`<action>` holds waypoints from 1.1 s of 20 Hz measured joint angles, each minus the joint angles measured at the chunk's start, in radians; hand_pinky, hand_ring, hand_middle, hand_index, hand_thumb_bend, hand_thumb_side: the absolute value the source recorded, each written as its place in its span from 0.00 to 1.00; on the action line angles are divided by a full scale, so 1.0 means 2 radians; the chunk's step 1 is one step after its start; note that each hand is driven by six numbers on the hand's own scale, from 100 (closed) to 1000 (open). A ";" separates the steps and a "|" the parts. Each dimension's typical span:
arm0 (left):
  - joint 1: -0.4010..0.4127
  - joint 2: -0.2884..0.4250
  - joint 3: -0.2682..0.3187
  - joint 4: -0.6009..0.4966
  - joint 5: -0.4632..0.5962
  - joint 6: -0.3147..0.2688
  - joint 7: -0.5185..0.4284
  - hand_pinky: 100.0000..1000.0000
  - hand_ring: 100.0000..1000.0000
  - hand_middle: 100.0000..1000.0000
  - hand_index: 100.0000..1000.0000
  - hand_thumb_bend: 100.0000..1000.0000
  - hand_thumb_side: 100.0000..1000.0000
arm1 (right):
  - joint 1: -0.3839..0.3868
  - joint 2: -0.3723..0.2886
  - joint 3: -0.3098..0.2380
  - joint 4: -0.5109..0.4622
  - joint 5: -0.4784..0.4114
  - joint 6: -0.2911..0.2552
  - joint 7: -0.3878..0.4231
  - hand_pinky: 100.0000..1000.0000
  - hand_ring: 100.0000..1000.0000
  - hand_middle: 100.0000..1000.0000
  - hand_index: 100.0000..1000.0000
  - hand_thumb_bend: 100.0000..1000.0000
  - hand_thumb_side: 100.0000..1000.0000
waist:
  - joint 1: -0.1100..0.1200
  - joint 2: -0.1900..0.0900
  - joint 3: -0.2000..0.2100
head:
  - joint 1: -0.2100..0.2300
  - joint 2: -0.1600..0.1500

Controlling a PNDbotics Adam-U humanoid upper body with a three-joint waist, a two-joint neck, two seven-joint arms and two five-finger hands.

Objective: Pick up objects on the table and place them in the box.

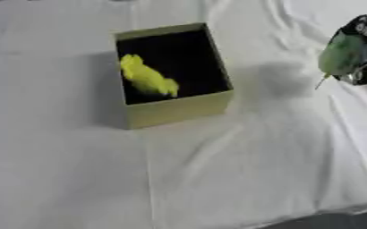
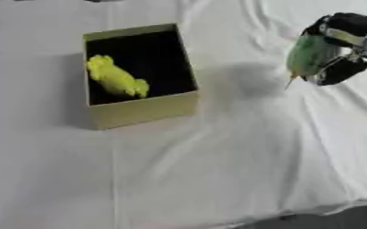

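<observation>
left eye view first: the box (image 1: 177, 107), an open olive-sided carton with a dark inside, stands on the white cloth (image 1: 218, 179) a little left of centre and toward the far side, about square and slightly askew; inside it a yellow object (image 1: 147, 77) lies against the left wall, long axis slanting from far-left to near-right, which suits a thing dropped in rather than set down with care. at the right edge the right hand (image 1: 365, 49) is up off the cloth, its dark fingers curled round a green object (image 1: 342, 53), and a soft shadow on the cloth between hand and box suggests the load hangs in the air, well apart from the box, probably on its way over. right eye view next: the same hand shows more fully, fingers and thumb wrapped about the upper and right side of the green thing, leaving its lower end free; it is elongated, long axis close to upright but tilted, the broad end up toward the far right and a thin pale tip pointing down toward the near left. held so, i judge it would go into the box tip first. the left hand shows in neither view
</observation>
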 measured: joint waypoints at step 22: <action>-0.001 -0.004 -0.003 0.000 0.004 -0.001 -0.005 0.50 0.44 0.57 0.69 0.07 0.72 | -0.184 0.075 0.111 -0.130 0.004 0.039 0.053 0.64 0.61 0.47 0.67 0.00 0.00 | -0.009 -0.006 0.027 | -0.009 0.003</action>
